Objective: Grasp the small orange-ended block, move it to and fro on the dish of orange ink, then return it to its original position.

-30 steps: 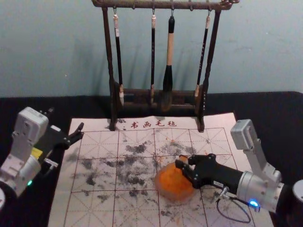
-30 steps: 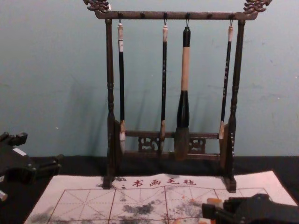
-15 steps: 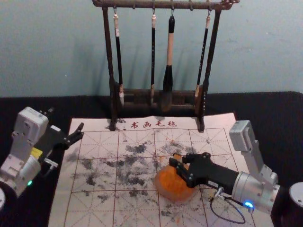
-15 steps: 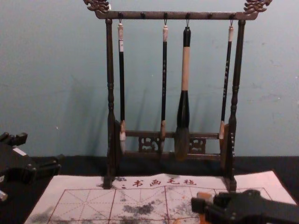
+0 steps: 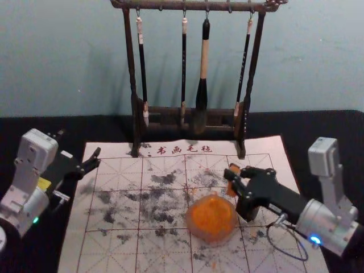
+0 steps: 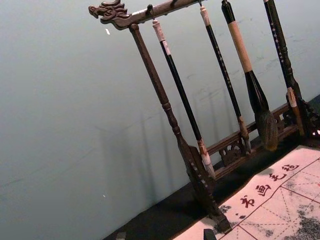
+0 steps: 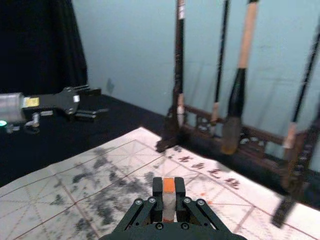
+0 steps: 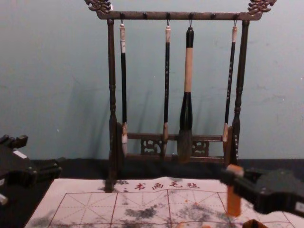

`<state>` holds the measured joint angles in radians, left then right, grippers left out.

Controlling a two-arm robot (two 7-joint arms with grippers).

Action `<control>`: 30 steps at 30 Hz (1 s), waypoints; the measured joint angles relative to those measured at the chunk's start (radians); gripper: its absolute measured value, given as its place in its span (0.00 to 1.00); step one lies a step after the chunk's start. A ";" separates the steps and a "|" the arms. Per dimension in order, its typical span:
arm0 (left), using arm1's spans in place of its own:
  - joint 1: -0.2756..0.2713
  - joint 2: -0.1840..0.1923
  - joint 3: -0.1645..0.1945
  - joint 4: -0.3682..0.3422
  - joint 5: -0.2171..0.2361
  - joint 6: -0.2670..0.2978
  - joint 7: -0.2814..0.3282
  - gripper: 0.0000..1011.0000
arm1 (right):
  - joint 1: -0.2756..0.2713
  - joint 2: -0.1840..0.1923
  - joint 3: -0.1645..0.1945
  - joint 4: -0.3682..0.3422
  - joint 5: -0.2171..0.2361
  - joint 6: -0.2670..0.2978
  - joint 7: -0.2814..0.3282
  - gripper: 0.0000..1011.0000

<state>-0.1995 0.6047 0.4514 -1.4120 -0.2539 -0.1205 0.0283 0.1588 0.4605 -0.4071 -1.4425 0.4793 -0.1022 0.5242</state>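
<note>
In the head view, my right gripper is raised just right of the dish of orange ink, shut on the small block. The block's orange end and pale middle show between the fingertips of my right gripper in the right wrist view. The chest view shows the block hanging upright, its lower end orange, above the mat. My left gripper is parked open at the left; tips of the left gripper appear at the lower edge of its wrist view.
A dark box-like object stands under the right gripper, beside the dish. The printed mat with grey smudges lies on the black table. Behind, a wooden rack holds several hanging brushes.
My right gripper has moved from over the dish to the right and up, carrying the block. The dish is now uncovered and the dark object beside it shows. The left arm has stayed put.
</note>
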 joint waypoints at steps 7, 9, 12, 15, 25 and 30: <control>0.000 0.000 0.000 0.000 0.000 0.000 0.000 0.99 | -0.058 0.020 0.059 -0.052 0.003 -0.010 -0.040 0.09; 0.000 0.000 0.000 0.000 0.000 0.000 0.000 0.99 | -0.073 0.024 0.072 -0.062 0.003 -0.012 -0.047 0.09; 0.000 0.000 0.000 0.000 0.000 0.000 0.000 0.99 | -0.089 0.026 0.084 -0.068 0.002 -0.017 -0.052 0.09; 0.000 0.000 0.000 0.000 0.000 0.000 0.000 0.99 | -0.103 0.027 0.095 -0.072 -0.004 -0.021 -0.056 0.09; 0.000 0.000 0.000 0.000 0.000 0.000 0.000 0.99 | -0.112 0.016 0.100 -0.054 -0.023 -0.021 -0.047 0.09; 0.000 0.000 0.000 0.000 0.000 0.000 0.000 0.99 | -0.102 0.008 0.093 -0.030 -0.032 -0.017 -0.037 0.09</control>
<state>-0.1995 0.6047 0.4514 -1.4120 -0.2539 -0.1205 0.0283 0.0564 0.4683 -0.3143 -1.4724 0.4474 -0.1188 0.4870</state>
